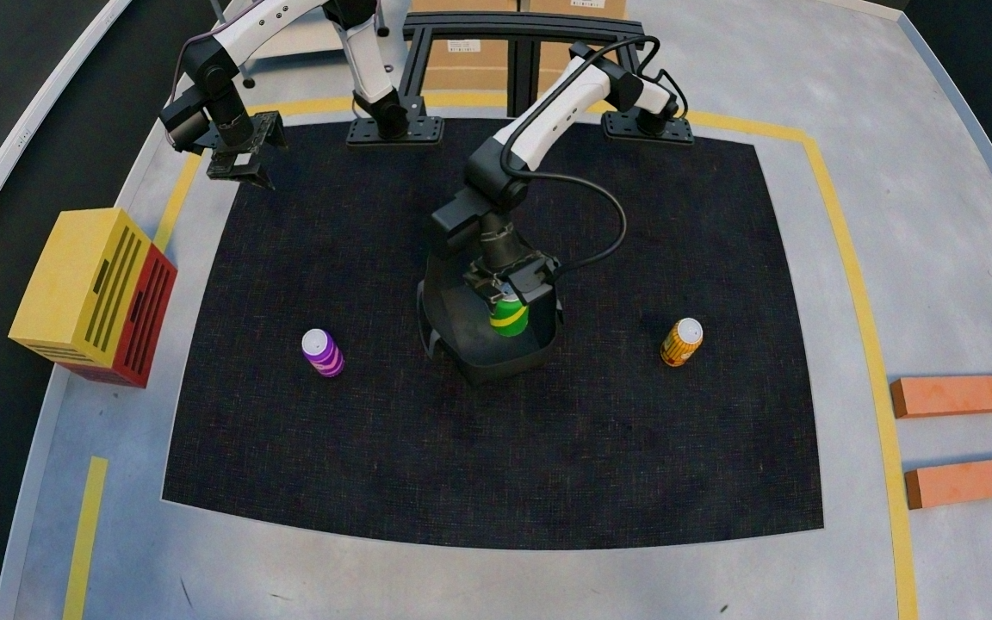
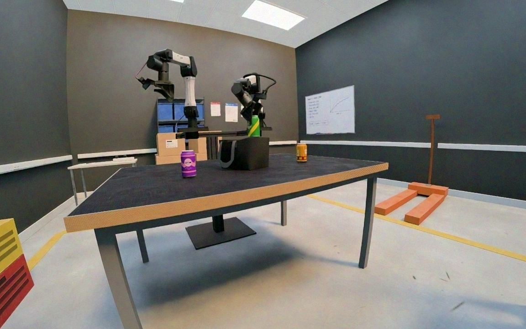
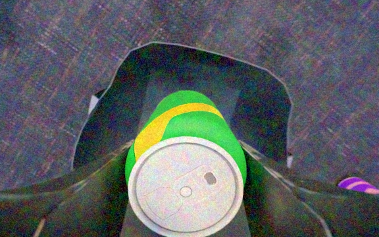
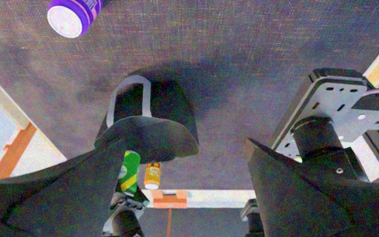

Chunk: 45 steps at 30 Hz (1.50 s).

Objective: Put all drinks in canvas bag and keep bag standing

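Observation:
My left gripper [image 1: 512, 294] [image 3: 186, 143] is shut on the green can [image 1: 510, 319] [image 2: 253, 127] [image 3: 193, 123] [image 4: 131, 171]. It holds the can upright above the open canvas bag [image 1: 476, 369] [image 2: 255, 153] [image 3: 265, 99] [image 4: 176, 131]. The black bag stands with its walls up; part of its floor is hidden by the can and gripper. A purple can [image 1: 322, 353] [image 2: 188, 163] [image 3: 357, 185] [image 4: 74, 16] and an orange can [image 1: 681, 342] [image 2: 301, 152] [image 4: 152, 174] stand on opposite sides of the bag. My right gripper [image 1: 272, 158] [image 4: 185, 141] is open and empty, high above the table's rear corner.
The dark table top [image 1: 515, 478] [image 2: 142, 183] bears the bag and cans. Grey handle straps [image 2: 228, 155] [image 4: 147, 99] stick out at the bag's sides. A black frame [image 1: 523, 27] stands behind the arm bases. Yellow and red crates [image 1: 71, 277] stand beside the table.

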Available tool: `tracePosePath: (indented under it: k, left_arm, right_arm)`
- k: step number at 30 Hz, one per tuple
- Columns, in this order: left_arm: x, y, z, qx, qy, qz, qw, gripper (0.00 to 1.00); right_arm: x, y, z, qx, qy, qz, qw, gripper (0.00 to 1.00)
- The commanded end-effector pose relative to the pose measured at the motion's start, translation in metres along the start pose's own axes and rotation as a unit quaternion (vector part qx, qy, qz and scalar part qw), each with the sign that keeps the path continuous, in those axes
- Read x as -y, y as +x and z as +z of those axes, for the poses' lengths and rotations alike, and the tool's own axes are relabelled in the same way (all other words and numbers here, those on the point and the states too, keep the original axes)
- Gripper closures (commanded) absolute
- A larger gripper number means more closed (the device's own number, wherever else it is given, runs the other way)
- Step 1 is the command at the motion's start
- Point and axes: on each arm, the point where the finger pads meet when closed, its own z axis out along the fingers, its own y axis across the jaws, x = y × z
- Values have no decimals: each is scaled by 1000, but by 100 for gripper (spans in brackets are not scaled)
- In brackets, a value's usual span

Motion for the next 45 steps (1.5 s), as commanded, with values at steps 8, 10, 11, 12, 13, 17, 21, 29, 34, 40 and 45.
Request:
tracePosePath:
  k: [8,10,11,12,13,17,21,29,34,40,45]
  left_arm:
    - [15,-9,11,20,19,-27,999,26]
    - [11,-3,13,17,12,-18,1000,26]
    - [11,-3,13,17,12,-18,1000,26]
    - [11,-3,13,17,12,-18,1000,26]
    - [9,-2,9,18,16,-16,1000,26]
    - [3,9,29,15,1,-10,1000,26]
    - [14,0,15,20,22,-18,999,26]
    - [10,4,23,18,15,-16,1000,26]
    - [4,19,43,15,3,-7,1000,26]
    - [8,23,45,17,9,-8,1000,26]
    - [15,11,36,21,21,-21,999,26]
  right_arm:
    - [-4,-7,-13,27,-17,4,999,0]
    - [-4,-7,-13,27,-17,4,999,0]
    - [-4,-7,-13,27,-17,4,999,0]
    - [-4,-7,-13,27,-17,4,999,0]
    - [-4,-7,-13,27,-17,4,999,0]
    - [-4,-7,-13,27,-17,4,999,0]
    - [-4,-7,-13,27,-17,4,999,0]
    - [-4,-7,-13,27,-17,4,999,0]
    - [-4,-7,-13,27,-17,4,999,0]
    - [-4,-7,-13,27,-17,4,999,0]
    - [-4,-7,-13,27,-17,4,999,0]
